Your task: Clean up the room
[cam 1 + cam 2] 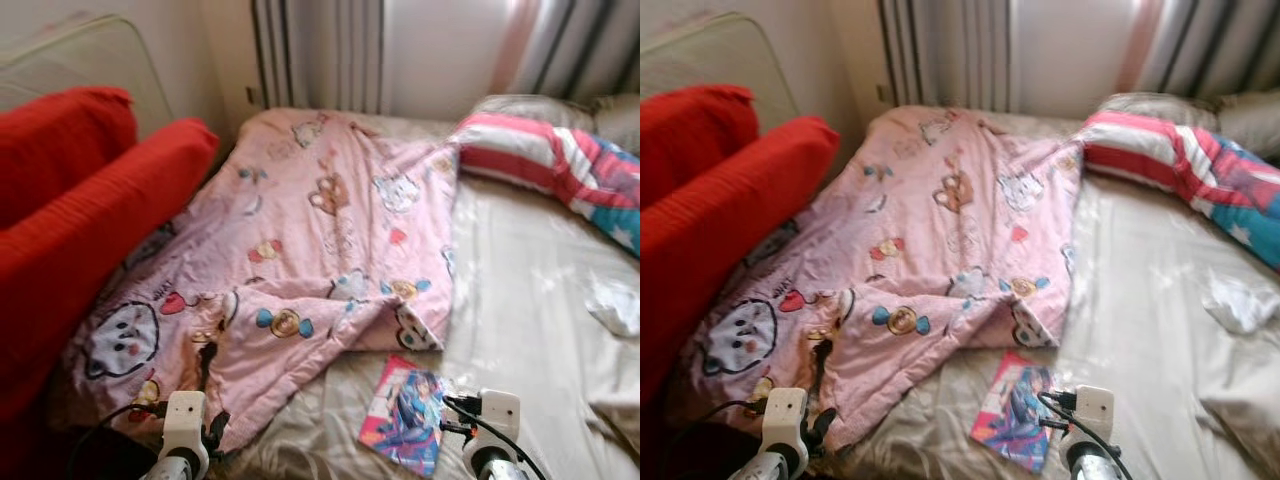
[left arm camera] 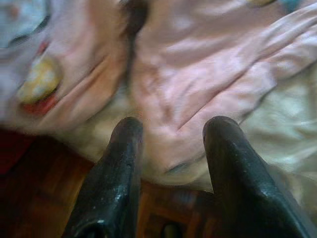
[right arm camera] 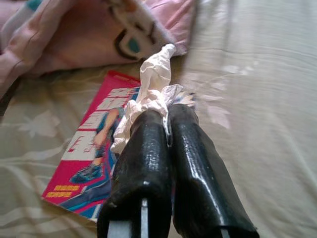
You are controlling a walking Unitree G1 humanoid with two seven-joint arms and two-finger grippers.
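My right gripper (image 3: 168, 115) is shut on a crumpled white tissue (image 3: 153, 79), held just above a pink and blue comic magazine (image 3: 94, 148) that lies on the beige bed sheet (image 1: 520, 300). The magazine (image 1: 405, 415) sits near the bed's front edge, beside my right wrist (image 1: 492, 420). My left gripper (image 2: 173, 129) is open, fingers spread over the hanging edge of a pink cartoon blanket (image 2: 198, 74). The blanket (image 1: 300, 240) covers the left half of the bed, rumpled at its near corner. A second crumpled white tissue (image 1: 615, 300) lies on the sheet at the far right.
Red cushions (image 1: 90, 200) rise along the bed's left side. A striped pink, white and blue pillow (image 1: 550, 160) lies at the head, right. Curtains hang behind the bed. Dark wooden floor (image 2: 39, 198) shows below the blanket's edge.
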